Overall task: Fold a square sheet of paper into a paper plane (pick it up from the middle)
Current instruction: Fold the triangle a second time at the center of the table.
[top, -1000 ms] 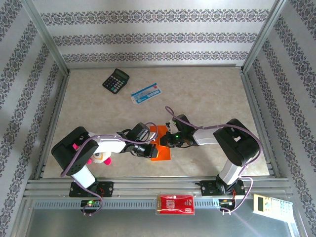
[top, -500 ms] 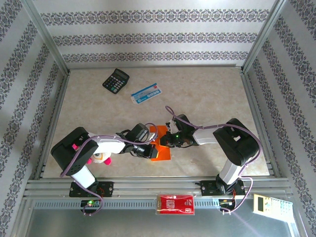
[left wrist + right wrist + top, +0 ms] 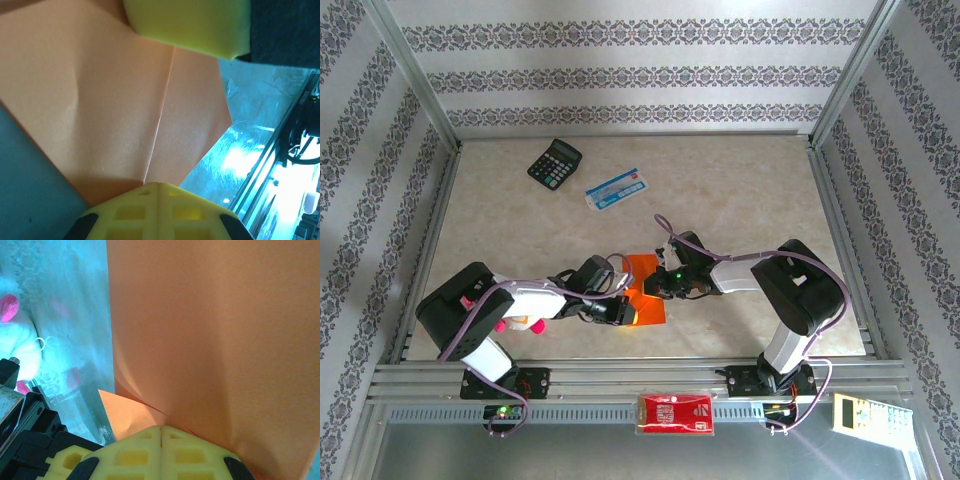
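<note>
The orange sheet of paper (image 3: pixel 642 268) is lying partly folded near the front middle of the worktop (image 3: pixel 740 190). Both arms are reaching in over it, so the top view is hiding much of its outline. The left claw (image 3: pixel 157 184) is pinching the sheet with its yellow fingers pressed together, and a crease is running straight into the seam between them. The sheet's left side is running off that frame. The right claw (image 3: pixel 161 427) is likewise gripping the paper with its fingers closed tight, and a raised flap is blocking most of what lies behind. A yellow block (image 3: pixel 187 22) is cutting in at the top of the left wrist view, and I cannot tell what it belongs to. A pink-and-white toy (image 3: pixel 523 321) is peeking out, half covered by the left arm. A calculator (image 3: pixel 554 161) and a blue-and-white packet (image 3: pixel 617 188) are sitting well apart from the sheet at the back.
</note>
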You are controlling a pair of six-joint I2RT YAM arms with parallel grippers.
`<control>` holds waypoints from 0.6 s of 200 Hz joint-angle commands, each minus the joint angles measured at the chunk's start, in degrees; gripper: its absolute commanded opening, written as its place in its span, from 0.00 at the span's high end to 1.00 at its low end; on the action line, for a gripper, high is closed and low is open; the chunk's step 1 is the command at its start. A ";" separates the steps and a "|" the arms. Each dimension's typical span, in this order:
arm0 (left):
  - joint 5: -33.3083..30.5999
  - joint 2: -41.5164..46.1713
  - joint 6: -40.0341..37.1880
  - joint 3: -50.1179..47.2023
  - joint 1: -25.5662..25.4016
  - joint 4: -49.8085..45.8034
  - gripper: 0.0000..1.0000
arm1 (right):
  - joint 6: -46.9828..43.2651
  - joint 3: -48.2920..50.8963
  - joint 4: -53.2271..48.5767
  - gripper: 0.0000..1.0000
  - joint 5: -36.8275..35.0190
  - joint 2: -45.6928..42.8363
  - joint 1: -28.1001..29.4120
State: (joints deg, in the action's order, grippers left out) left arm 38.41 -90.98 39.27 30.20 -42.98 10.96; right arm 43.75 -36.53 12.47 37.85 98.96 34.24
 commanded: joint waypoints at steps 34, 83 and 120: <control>1.54 2.01 0.94 -4.17 0.26 -8.16 1.00 | -0.80 2.08 -7.75 1.00 -8.49 4.49 -0.49; 1.40 8.35 -1.17 -3.07 1.77 -13.85 1.00 | -0.85 1.91 -7.80 1.00 -8.32 4.67 -0.49; 0.57 12.68 1.75 0.39 2.24 -10.48 1.00 | -0.77 1.30 -7.64 1.00 -7.95 4.67 -0.40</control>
State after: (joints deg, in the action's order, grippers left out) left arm 39.00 -80.07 39.57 27.59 -41.32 0.75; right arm 43.75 -36.86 12.16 38.06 99.18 34.24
